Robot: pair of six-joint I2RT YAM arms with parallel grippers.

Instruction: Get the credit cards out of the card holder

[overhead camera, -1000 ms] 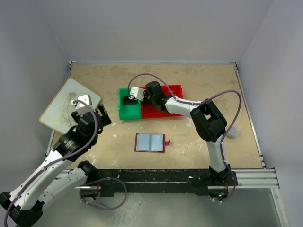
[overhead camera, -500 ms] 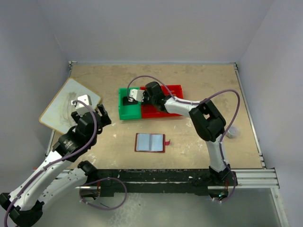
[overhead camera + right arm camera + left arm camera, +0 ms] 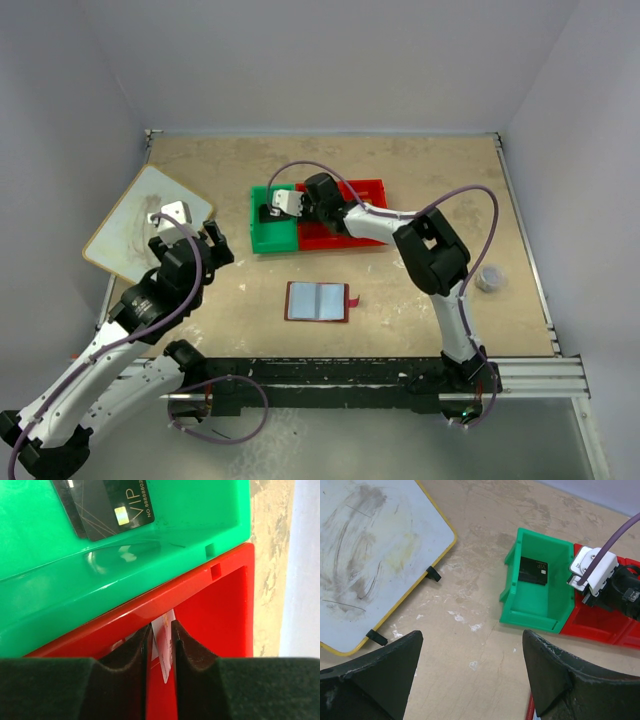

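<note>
The maroon card holder (image 3: 317, 301) lies open and flat on the table, its pale blue sleeves up and a red tab on its right. A black card (image 3: 533, 570) (image 3: 107, 505) lies in the green bin (image 3: 537, 617). My right gripper (image 3: 303, 214) (image 3: 161, 627) hangs over the red bin (image 3: 220, 605), close to the green wall. Its jaws are slightly parted, and a pale card (image 3: 164, 640) stands tilted and loose between them. My left gripper (image 3: 215, 245) (image 3: 470, 635) is wide open above bare table, left of the bins, holding nothing.
A large white board (image 3: 140, 215) (image 3: 365, 545) with a yellow rim lies at the far left. The green bin (image 3: 262, 240) and red bin (image 3: 365, 240) sit joined at mid-table. A small grey round object (image 3: 489, 278) rests at the right.
My right gripper's jaws have parted from the card they pinched, and that arm has shifted slightly left. The left arm has barely moved.
</note>
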